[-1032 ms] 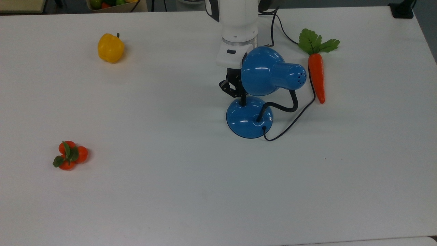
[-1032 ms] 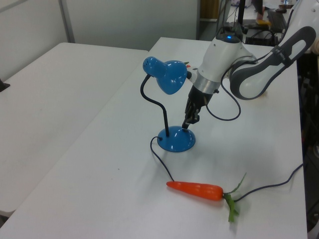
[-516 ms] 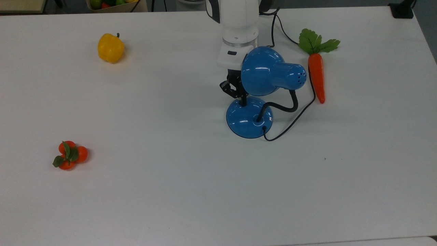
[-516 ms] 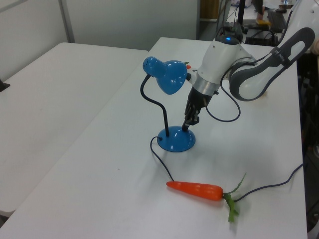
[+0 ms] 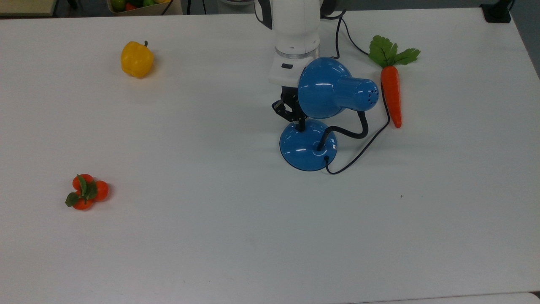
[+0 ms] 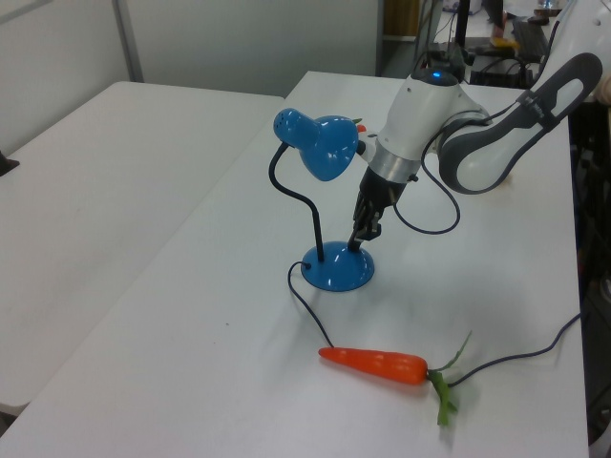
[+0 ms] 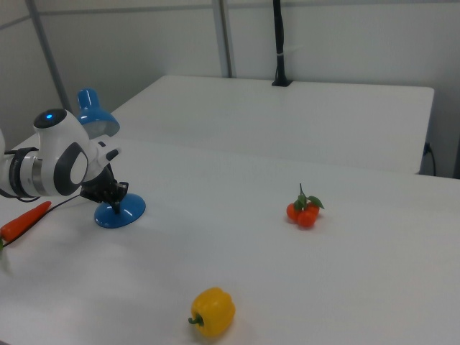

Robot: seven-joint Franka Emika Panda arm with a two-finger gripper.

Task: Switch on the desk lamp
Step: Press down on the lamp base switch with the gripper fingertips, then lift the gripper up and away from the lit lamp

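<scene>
The pincer point(image 5: 300, 123), fingers together, presses its tip on the desk lamp point(image 5: 308, 145) base; the shade sits just above it.

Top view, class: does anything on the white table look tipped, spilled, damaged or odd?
Nothing stands out. The glossy blue desk lamp stands upright, and the orange carrot, yellow pepper and tomato cluster lie intact.

I see a glossy blue lamp point(image 5: 325, 90) with a black neck and black cord, standing on a plain white table point(image 5: 211, 236). The arm point(image 6: 449, 124) is white with grey and black sections, and its gripper point(image 5: 300, 123) is black. Around it lie an orange carrot point(image 5: 391, 95) with green leaves, a yellow pepper point(image 5: 136, 59), and red-orange tomatoes point(image 5: 86, 192) with green leaves.
</scene>
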